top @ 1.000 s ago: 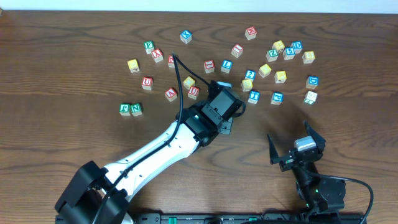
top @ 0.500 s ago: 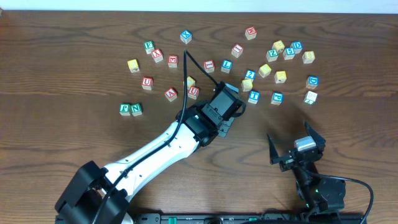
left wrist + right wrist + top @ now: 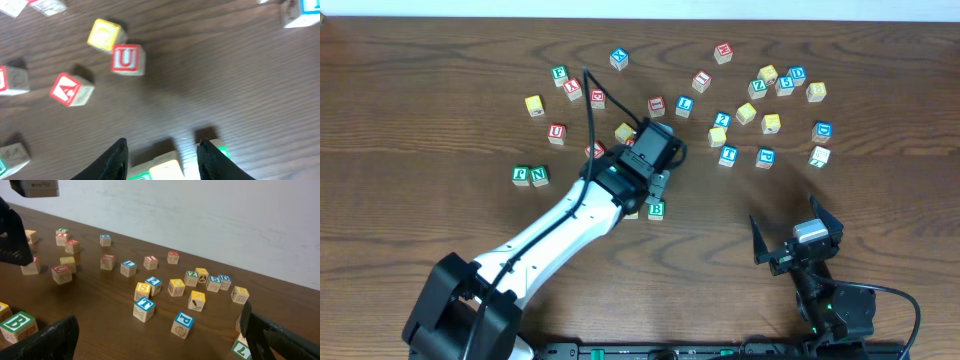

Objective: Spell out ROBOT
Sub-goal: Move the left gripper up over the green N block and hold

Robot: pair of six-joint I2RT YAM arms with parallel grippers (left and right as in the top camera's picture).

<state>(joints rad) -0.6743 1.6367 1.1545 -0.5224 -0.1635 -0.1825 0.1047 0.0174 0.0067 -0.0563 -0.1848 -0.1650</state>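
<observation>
Lettered wooden blocks lie scattered over the far half of the brown table (image 3: pixel 440 220). A green B block (image 3: pixel 656 209) stands alone nearer the front, also in the right wrist view (image 3: pixel 15 322). A pale block (image 3: pixel 632 211) stands just to its left, its letter hidden by the arm. My left gripper (image 3: pixel 654 188) hangs open just above these two; its jaws (image 3: pixel 162 150) straddle the pale block (image 3: pixel 157 170), with the B's green edge (image 3: pixel 221 151) at the right finger. A blue T block (image 3: pixel 727 155) (image 3: pixel 145 305) lies right of centre. My right gripper (image 3: pixel 796 233) (image 3: pixel 160 345) is open and empty.
A red U block (image 3: pixel 127 59), a yellow block (image 3: pixel 105 34) and a red A block (image 3: pixel 70 90) lie just beyond the left jaws. A blue P block (image 3: pixel 182 321) sits near the T. Green blocks (image 3: pixel 530 176) lie at the left.
My left arm has swung left and away from the front. The green B block, hidden under the gripper before, now stands uncovered on the table. The right arm has not moved.
</observation>
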